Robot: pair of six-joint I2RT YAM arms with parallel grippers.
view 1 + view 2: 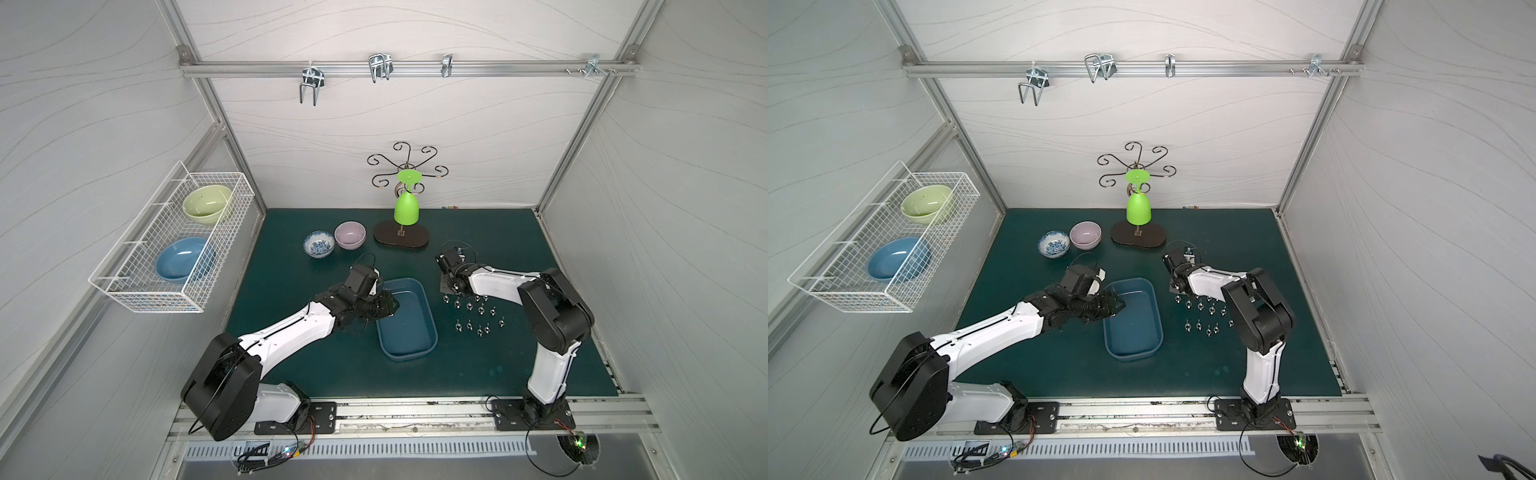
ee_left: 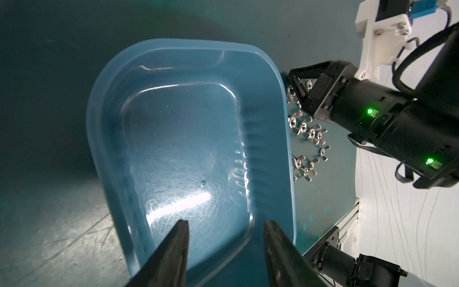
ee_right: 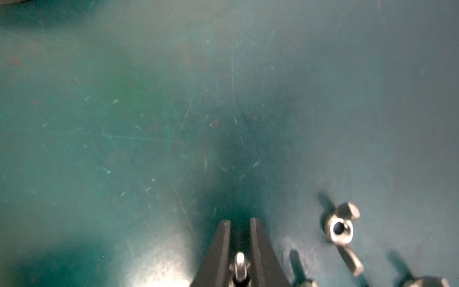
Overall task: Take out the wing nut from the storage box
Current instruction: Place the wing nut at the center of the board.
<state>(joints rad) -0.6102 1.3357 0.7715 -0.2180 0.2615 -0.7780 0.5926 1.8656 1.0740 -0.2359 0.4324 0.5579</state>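
Low over green mat (image 1: 478, 365), left gripper (image 2: 226, 222) gapes; right gripper (image 3: 240, 221) straddles nut (image 3: 240, 266), grip unclear.

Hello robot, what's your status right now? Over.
Left end effector open over storage box, holding nothing. Right end effector at the mat, wing nut between jaws, grip unclear. Box looks empty; other wing nuts on mat beside it.

Both top views: mounted high over the front edge, tilted down and back, covering the whole dark green matted surface (image 1: 478, 374); framing nearly identical.

Left wrist view: close, looks past left end effector (image 2: 226, 222) into shallow blue plastic storage box (image 2: 173, 139); shares silver metal wing nuts (image 2: 303, 127) with the top views.

Right wrist view: past right end effector (image 3: 240, 220), very near the surface, blurred.
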